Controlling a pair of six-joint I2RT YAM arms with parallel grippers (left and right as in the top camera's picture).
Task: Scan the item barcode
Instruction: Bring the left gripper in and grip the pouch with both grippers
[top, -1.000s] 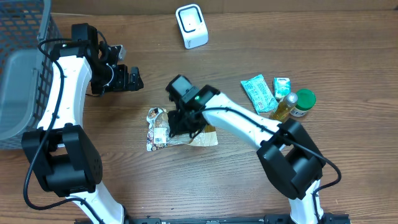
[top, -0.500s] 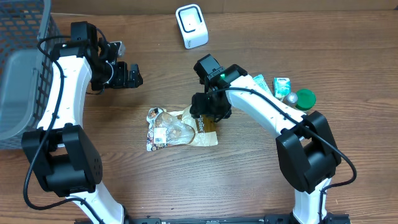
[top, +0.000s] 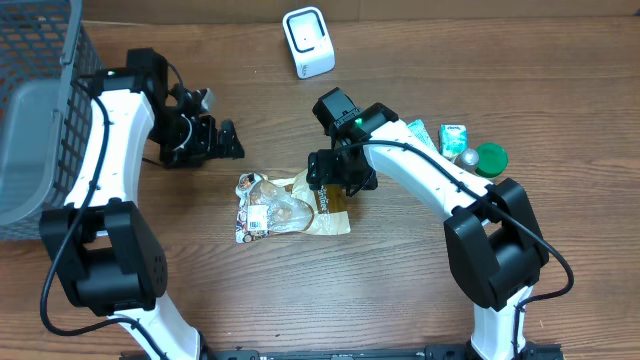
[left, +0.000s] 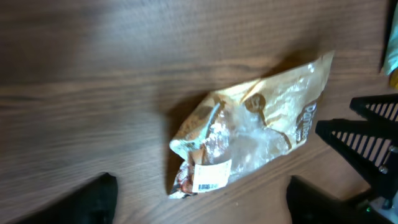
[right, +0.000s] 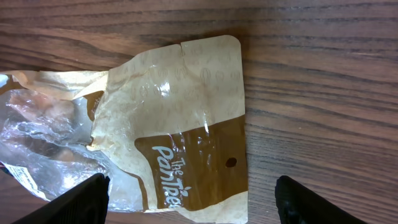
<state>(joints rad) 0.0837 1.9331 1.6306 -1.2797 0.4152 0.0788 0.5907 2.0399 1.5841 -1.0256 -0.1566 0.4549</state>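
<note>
Overhead: the crinkled tan-and-clear plastic snack pouch (top: 290, 205) lies flat on the wooden bench (top: 380, 300), with the white barcode label (top: 258, 216) at its nine o'clock end. The right hand (top: 335, 190), spread and empty, hovers at three o'clock. The left hand (top: 222, 142), also spread, is at ten o'clock. A pinch may crumple the slippery film over the label.

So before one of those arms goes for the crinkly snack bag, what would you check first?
1. Snack bag lies loose on the table, with nothing gripping it: ok.
2. Barcode label faces up and is uncovered: ok.
3. Label is flat enough to read: cannot tell, because the bag is crumpled there.
4. Right fingers are spread wide above the bag's brown end: ok.
5. Left fingers are spread wide and hold nothing: ok.
6. Scanner stands unblocked at the far edge: ok.
</note>
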